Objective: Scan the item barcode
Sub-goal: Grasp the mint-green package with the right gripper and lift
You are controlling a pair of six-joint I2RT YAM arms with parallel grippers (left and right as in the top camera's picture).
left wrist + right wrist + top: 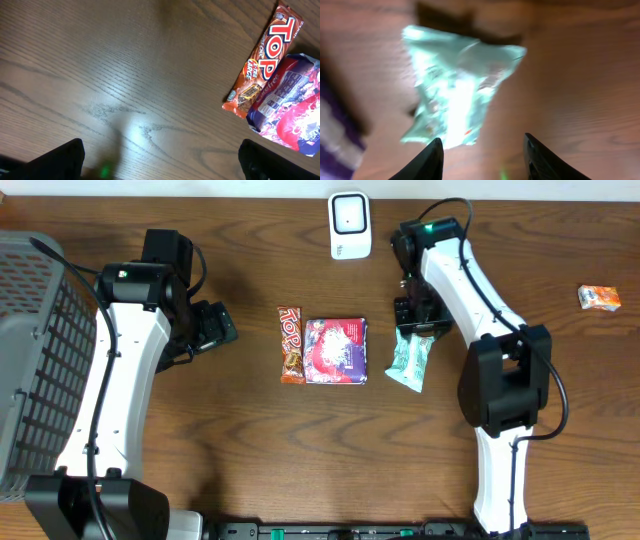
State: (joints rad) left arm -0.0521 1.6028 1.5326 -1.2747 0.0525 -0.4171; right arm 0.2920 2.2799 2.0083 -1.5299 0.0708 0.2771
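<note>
A mint-green snack packet (412,360) lies flat on the wooden table, right of centre. My right gripper (416,323) hovers just behind it, open. In the right wrist view the packet (457,85) is blurred and lies ahead of the gripper (482,160), with nothing between the fingers. I can make out no barcode on it. The white scanner (350,225) stands at the back edge. My left gripper (218,330) is wide open over bare wood (160,167), left of a TOP chocolate bar (265,60) and a purple packet (292,107).
The TOP bar (290,345) and the purple packet (335,350) lie side by side at the table's middle. A small orange box (598,298) sits at the far right. A grey wire basket (30,360) fills the left edge.
</note>
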